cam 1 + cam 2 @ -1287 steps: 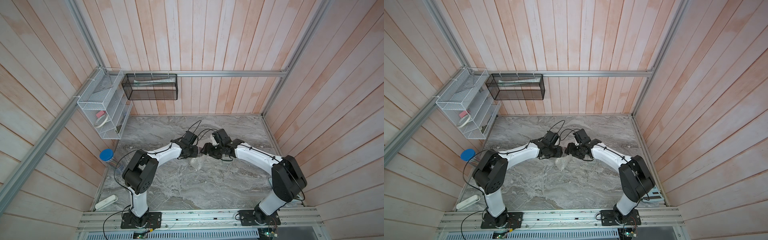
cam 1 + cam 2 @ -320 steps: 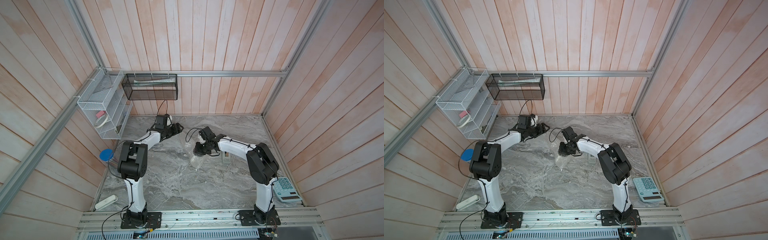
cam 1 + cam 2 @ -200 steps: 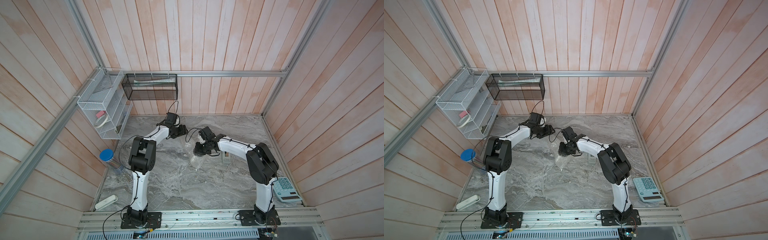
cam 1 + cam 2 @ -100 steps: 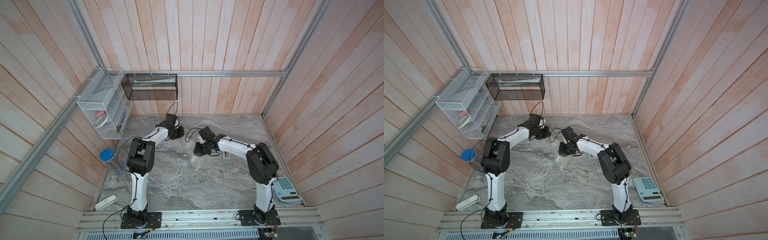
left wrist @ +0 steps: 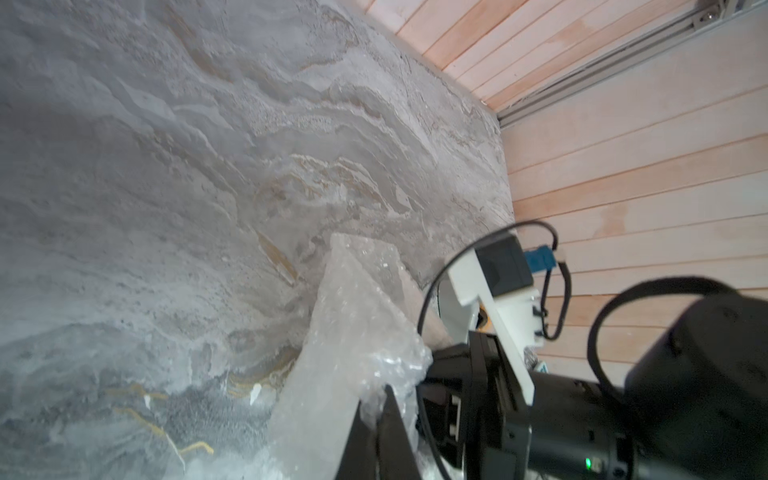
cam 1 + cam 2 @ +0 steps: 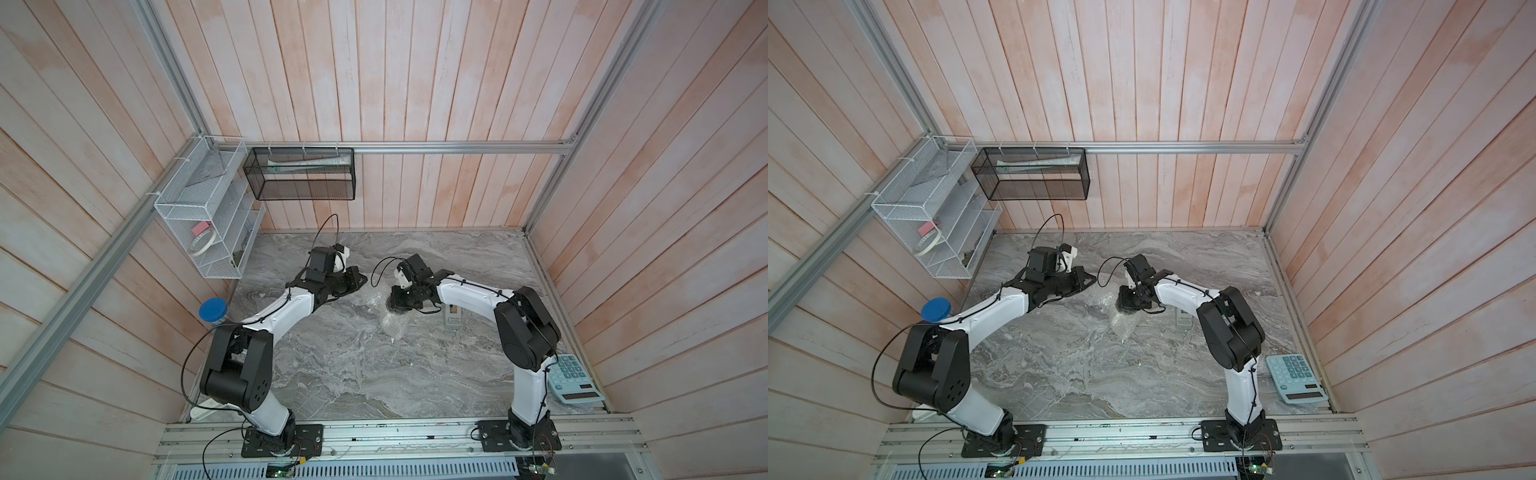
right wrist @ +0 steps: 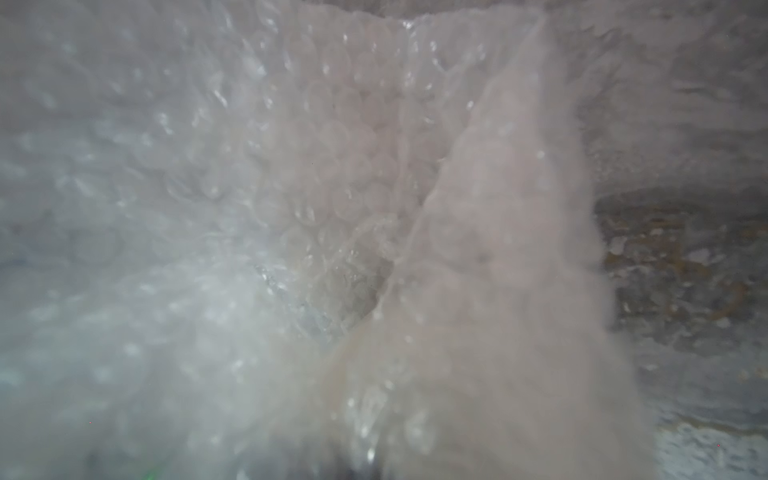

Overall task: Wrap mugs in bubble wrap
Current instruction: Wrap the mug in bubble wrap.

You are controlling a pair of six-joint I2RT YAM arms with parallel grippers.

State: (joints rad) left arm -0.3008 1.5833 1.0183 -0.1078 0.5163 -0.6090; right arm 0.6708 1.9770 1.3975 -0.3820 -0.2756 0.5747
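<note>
Marble tbl [image 6: 332, 374] | bubble wrap [image 6: 392, 328] under R gripper [image 6: 397, 308] | L gripper [image 6: 360, 279] beside edge

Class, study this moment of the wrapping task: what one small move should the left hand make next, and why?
Probably draw the left hand gently toward the right hand, folding the bubble wrap over. Its jaws look shut on an upstanding edge of the sheet, while the right hand sits down on the bunched part, so the free flap seems ready to close.
</note>
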